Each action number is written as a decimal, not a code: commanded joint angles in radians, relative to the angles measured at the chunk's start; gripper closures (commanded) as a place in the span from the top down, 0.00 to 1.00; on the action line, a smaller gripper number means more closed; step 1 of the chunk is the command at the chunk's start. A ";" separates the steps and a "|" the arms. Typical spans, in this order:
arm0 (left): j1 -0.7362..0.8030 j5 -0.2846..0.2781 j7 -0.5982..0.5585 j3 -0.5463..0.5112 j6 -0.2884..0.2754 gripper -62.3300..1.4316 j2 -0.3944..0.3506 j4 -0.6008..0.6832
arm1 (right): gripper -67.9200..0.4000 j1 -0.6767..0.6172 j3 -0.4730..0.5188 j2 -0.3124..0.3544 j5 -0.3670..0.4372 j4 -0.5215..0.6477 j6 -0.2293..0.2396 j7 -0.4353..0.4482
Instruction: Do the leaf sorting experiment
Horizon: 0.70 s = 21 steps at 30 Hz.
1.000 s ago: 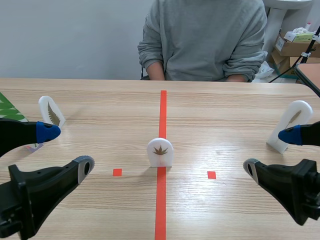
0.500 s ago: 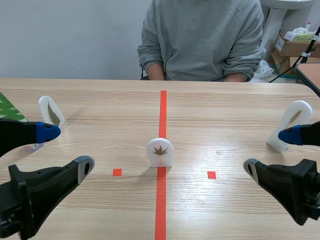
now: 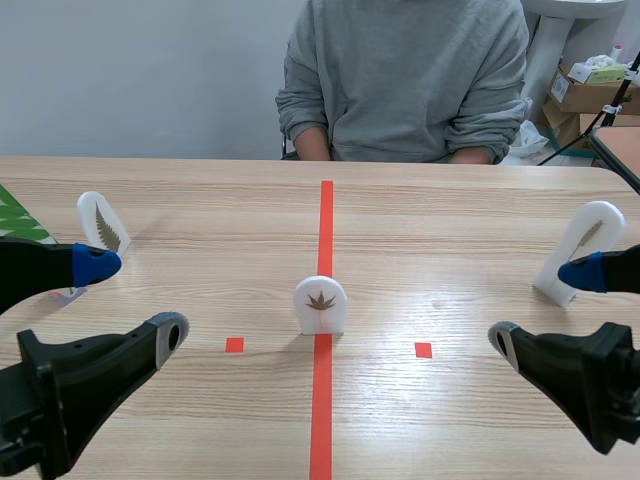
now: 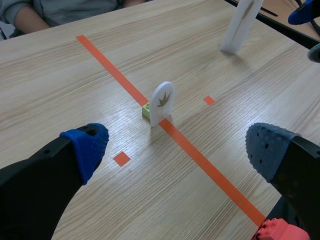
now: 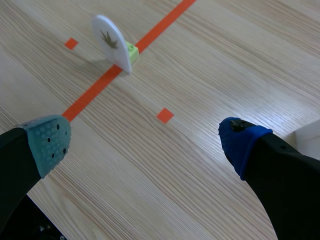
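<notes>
A white arched card with a brown star-shaped leaf [image 3: 320, 305] stands upright on the red tape line at mid-table, a small green block [image 4: 146, 109] at its back. It also shows ahead of each gripper, card [image 4: 162, 102] and card [image 5: 112, 42]. A second card with a feathery leaf [image 3: 103, 225] stands at the far left. A third, taller card [image 3: 583, 250] stands at the far right. My left gripper [image 3: 134, 298] is open, well above the table at the near left, holding nothing. My right gripper [image 3: 540, 305] is open at the near right, just in front of the tall card.
A person in a grey sweatshirt [image 3: 405, 75] sits across the table with forearms at its far edge. A green printed sheet [image 3: 18, 215] lies at the left edge. Cardboard boxes [image 3: 585, 95] stand behind at the right. A red block [image 4: 277, 231] sits at the near end of the red tape line.
</notes>
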 commanded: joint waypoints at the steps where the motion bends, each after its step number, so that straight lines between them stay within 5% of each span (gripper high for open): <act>1: -0.004 -0.010 -0.007 -0.003 -0.002 0.94 0.000 0.005 | 0.90 0.035 -0.002 0.016 -0.006 0.011 0.008 -0.011; 7: -0.020 -0.006 0.001 -0.003 -0.002 0.94 0.000 0.004 | 0.90 0.171 -0.078 0.024 -0.106 -0.041 0.008 -0.035; 15: -0.020 0.016 0.001 -0.003 -0.002 0.94 0.000 0.004 | 0.84 0.461 -0.365 0.044 -0.207 -0.285 0.008 -0.004; 21: -0.020 0.016 0.002 -0.003 -0.002 0.94 0.003 0.004 | 0.84 0.684 -0.579 -0.008 -0.308 -0.490 0.008 0.036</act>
